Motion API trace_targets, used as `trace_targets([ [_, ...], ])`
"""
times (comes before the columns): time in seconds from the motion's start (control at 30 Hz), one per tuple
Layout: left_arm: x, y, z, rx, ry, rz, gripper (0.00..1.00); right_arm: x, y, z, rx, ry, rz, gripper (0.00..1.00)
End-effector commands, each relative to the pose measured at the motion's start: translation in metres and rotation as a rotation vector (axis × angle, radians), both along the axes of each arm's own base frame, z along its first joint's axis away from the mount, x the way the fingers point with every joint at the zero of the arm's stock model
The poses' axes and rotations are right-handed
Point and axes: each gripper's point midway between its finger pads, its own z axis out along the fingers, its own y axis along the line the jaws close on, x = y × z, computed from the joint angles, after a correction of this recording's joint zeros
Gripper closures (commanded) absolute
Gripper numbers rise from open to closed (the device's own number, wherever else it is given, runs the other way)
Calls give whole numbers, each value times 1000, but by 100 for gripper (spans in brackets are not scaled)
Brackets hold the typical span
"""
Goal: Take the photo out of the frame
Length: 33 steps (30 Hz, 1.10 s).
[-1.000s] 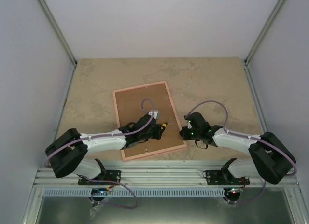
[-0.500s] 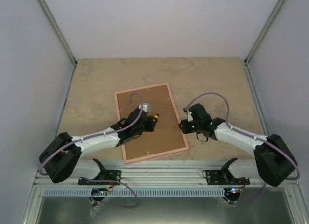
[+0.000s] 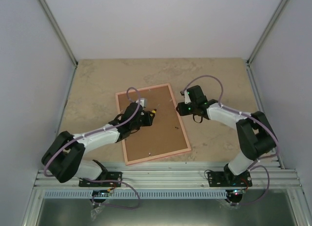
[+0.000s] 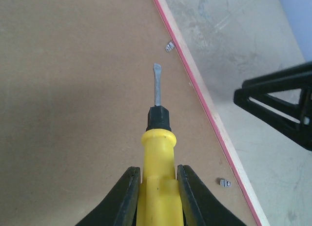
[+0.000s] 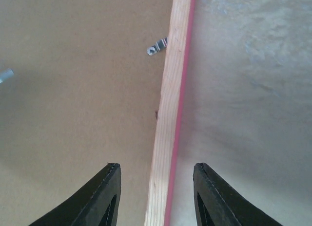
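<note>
Frame (image 3: 158,155) face down, long axis near-right to far-left. Left gripper (image 4: 158,170) clamps rightward-pointing screwdriver (image 4: 157,143); right gripper (image 5: 156,170), fingers parted, empty, spans its right edge.

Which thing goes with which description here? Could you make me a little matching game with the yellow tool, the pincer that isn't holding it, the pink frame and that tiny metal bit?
Things:
1. screwdriver
2. right pincer
3. frame
4. metal tab

Descriptions:
A. open, with one finger on either side of the frame's long rail
B. lying back side up on the table
C. clamped in the left pincer, tip pointing at the rail
D. on the brown backing board, right beside the rail

Pairs: 1-C, 2-A, 3-B, 4-D
</note>
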Motion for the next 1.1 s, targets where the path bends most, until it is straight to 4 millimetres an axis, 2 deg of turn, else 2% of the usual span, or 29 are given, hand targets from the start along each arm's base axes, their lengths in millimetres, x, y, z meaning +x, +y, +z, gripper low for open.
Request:
trace_targets([
  [0.0,10,-19,8,-22,-25,-69,100,16,17,-8,7,-11,74,58],
  [0.1,17,-29,5,-20,-17,-96,100,28,20,-26,-10,22,78,58],
  [0.23,25,-41,2,-20,-13,-122,100,37,27,-34,5,29,83,59],
  [0.33,34,-49,-1,-8,-9,-135,100,42,23,-46,-26,42,62,61],
  [0.47,42,-61,-8,-4,9,-162,100,39,20,-58,-38,66,55,70],
  [0.73,49,-71,-28,11,62,-173,100,28,17,-64,-19,98,42,89],
  [0.83,50,-70,-32,22,71,-165,100,23,17,-67,-5,111,38,93],
  [1.07,56,-68,-45,35,103,-122,100,18,17,-69,17,124,26,94],
])
